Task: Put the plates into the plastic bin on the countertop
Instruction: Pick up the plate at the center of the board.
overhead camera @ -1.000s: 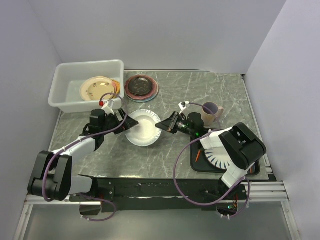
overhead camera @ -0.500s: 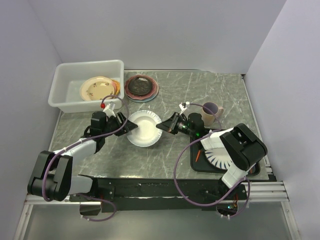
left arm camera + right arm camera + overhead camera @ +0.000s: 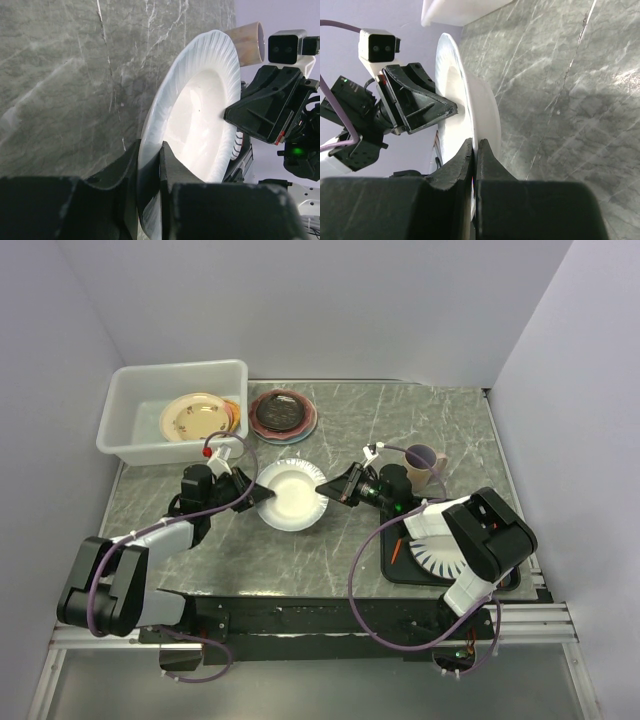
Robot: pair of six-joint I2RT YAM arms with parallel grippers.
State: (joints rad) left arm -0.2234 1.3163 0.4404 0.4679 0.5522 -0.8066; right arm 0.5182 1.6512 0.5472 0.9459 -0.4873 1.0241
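Holds one white plate from both sides at mid-bench: left jaws clenched on its left rim, right jaws pinched on the opposite rim. Well apart, at the far left corner, stands the plastic bin, containing a tan-gold plate with an orange edge showing under it. Just beside the bin's right wall, flat on the bench, lies a stack of plates, dark brown on pink on blue. Behind the right arm, a mug; nearer, a black tray carrying a striped plate.
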